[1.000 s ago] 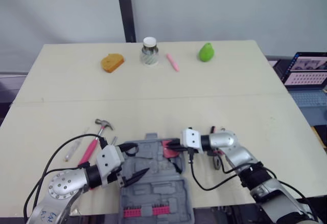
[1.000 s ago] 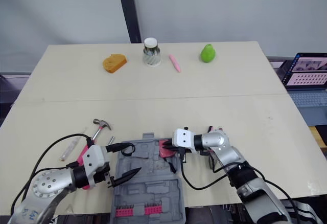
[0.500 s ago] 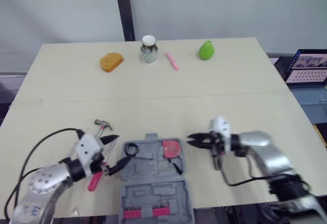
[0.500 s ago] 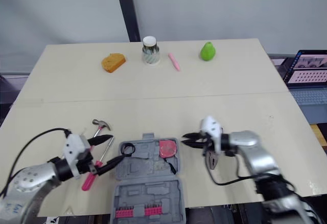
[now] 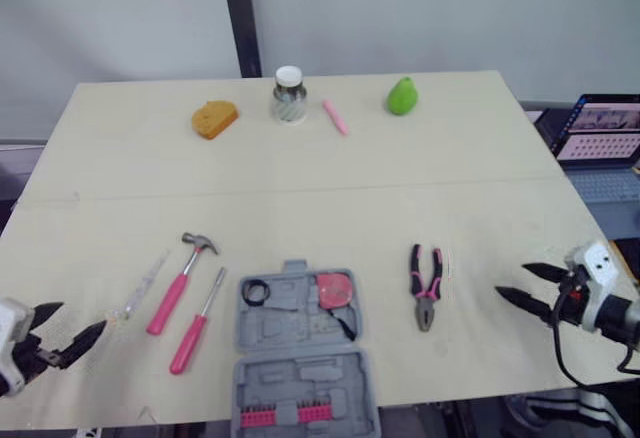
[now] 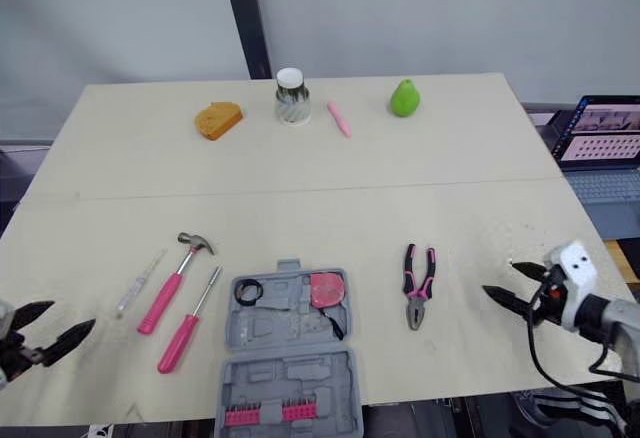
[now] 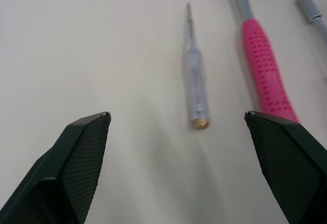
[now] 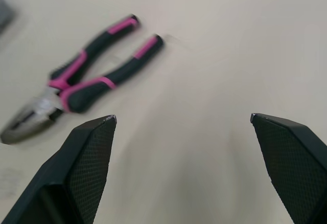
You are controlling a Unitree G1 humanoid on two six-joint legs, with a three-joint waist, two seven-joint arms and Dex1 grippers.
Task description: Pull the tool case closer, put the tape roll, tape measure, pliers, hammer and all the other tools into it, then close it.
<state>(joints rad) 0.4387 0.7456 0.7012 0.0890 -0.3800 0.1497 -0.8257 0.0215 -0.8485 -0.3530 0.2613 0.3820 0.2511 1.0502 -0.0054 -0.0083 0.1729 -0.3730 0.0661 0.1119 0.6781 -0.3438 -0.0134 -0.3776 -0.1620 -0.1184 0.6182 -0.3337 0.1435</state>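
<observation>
The grey tool case (image 5: 300, 353) lies open at the table's near edge, with a black tape roll (image 5: 255, 291) and a pink tape measure (image 5: 335, 289) in its upper half. Right of it lie the pink-and-black pliers (image 5: 425, 286). On its left are the pink-handled hammer (image 5: 180, 278), a pink screwdriver (image 5: 195, 323) and a clear tester pen (image 5: 140, 285). My left gripper (image 5: 60, 343) is open at the near left corner, facing the tester pen (image 7: 195, 88) and hammer (image 7: 263, 65). My right gripper (image 5: 530, 288) is open at the near right, empty, facing the pliers (image 8: 82, 83).
Along the table's far edge stand an orange sponge (image 5: 215, 118), a small jar (image 5: 288, 95), a pink pen (image 5: 335, 118) and a green pear (image 5: 402, 97). A laptop (image 5: 600, 133) sits off the table's right side.
My right gripper opened and left the tape measure in the case. Both arms drew back from the case, the left to the near left corner, the right to the near right edge.
</observation>
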